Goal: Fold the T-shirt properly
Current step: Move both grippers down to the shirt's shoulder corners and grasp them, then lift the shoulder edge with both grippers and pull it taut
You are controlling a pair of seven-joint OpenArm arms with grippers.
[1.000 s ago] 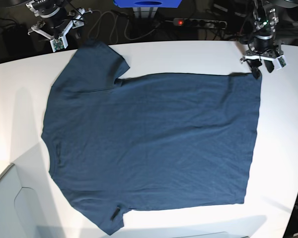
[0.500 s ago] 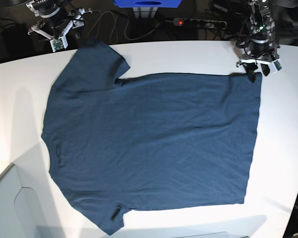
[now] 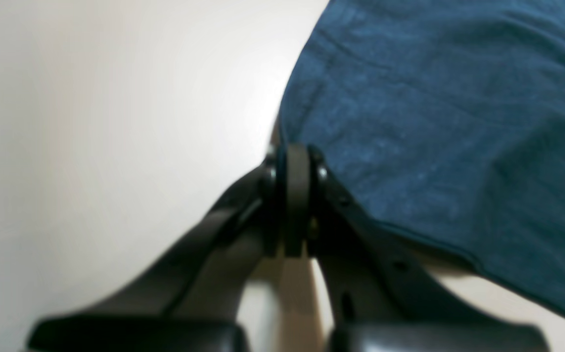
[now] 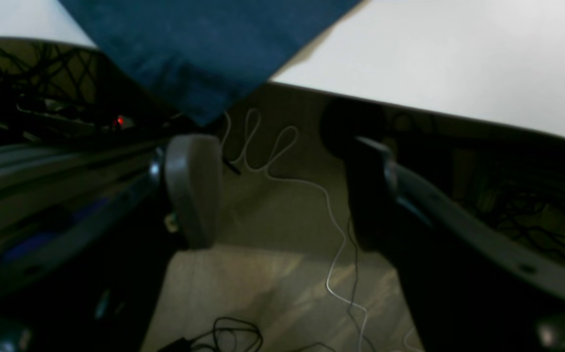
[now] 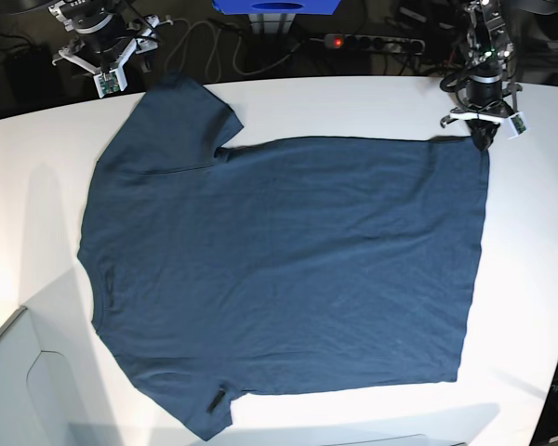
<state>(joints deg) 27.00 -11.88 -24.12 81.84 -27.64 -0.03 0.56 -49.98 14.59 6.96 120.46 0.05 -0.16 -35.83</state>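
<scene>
Here the T-shirt (image 5: pixel 288 269) shows no legible writing.

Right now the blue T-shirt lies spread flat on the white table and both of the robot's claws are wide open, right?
Not quite. The left gripper is shut on the T-shirt corner, as the left wrist view shows. Only the right gripper is open. The table part is right.

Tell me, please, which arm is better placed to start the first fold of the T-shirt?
Probably the left: the left gripper is shut at the T-shirt hem corner, while the right gripper hangs open beyond the table edge.
</scene>
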